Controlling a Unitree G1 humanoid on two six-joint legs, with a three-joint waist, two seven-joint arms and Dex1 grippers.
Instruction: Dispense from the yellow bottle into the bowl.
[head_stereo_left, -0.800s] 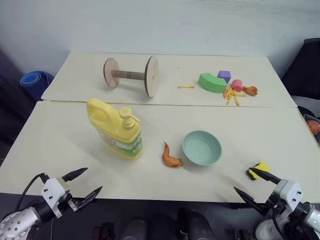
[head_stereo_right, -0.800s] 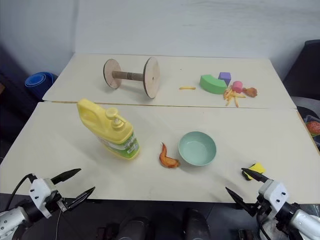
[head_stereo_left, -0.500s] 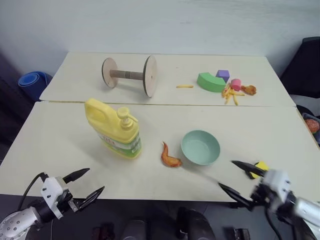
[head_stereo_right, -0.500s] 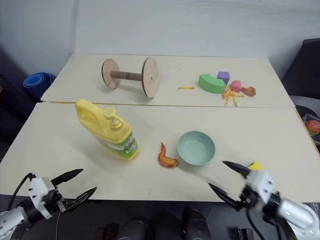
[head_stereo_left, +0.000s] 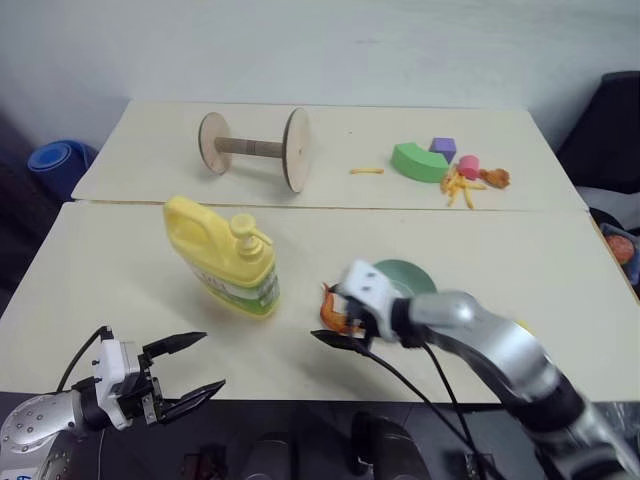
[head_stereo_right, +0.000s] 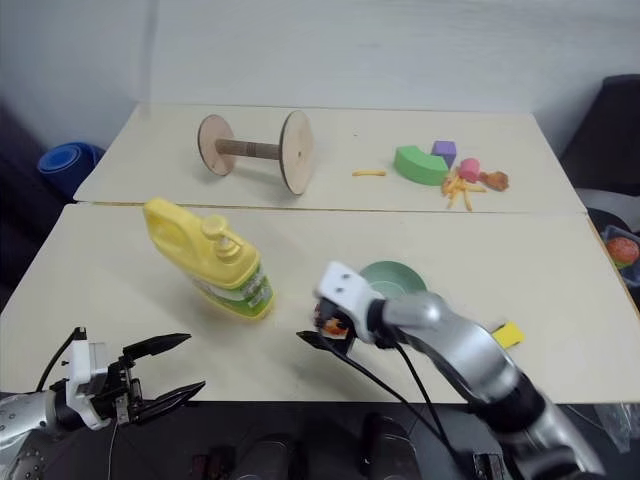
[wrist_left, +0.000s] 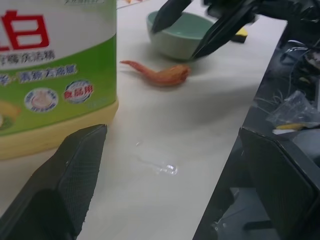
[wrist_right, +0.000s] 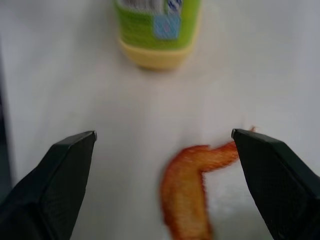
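Observation:
The yellow bottle (head_stereo_left: 225, 258) stands upright on the near table, left of centre, its pump nozzle pointing right. The pale green bowl (head_stereo_right: 395, 276) sits to its right, partly covered by my right arm. My right gripper (head_stereo_left: 322, 315) hangs open, tilted down, over an orange shrimp-like toy (wrist_right: 192, 190) between bottle and bowl, holding nothing. In the right wrist view the bottle's base (wrist_right: 157, 30) lies beyond the open fingers. My left gripper (head_stereo_left: 212, 360) is open and empty at the table's front edge, below the bottle. Its wrist view shows the bottle's label (wrist_left: 50, 75) close by and the bowl (wrist_left: 175, 42) farther off.
On the far table lie a wooden spool (head_stereo_left: 255, 148), a bright green arch block (head_stereo_left: 420, 162), a purple cube (head_stereo_left: 442, 148) and small toy food (head_stereo_left: 470, 180). A yellow block (head_stereo_right: 508, 335) lies near the front right edge. A blue roll (head_stereo_left: 55, 160) sits off the left side.
My right arm has swung left from the front right edge to over the orange toy, now covering part of the bowl. The left gripper has shifted a little to the right. Bottle and bowl stay put.

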